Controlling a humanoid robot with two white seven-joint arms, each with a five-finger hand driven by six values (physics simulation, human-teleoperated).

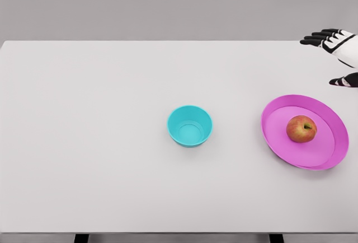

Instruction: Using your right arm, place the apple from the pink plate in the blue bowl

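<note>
A red and yellow apple sits on the pink plate at the right of the white table. The blue bowl stands empty near the table's middle, to the left of the plate. My right hand hovers at the far right edge, beyond the plate and above its level, with fingers spread and holding nothing. It is well apart from the apple. The left arm does not show.
The white table runs across the whole view, with its far edge along the top and its front edge along the bottom. Two dark table legs show under the front edge.
</note>
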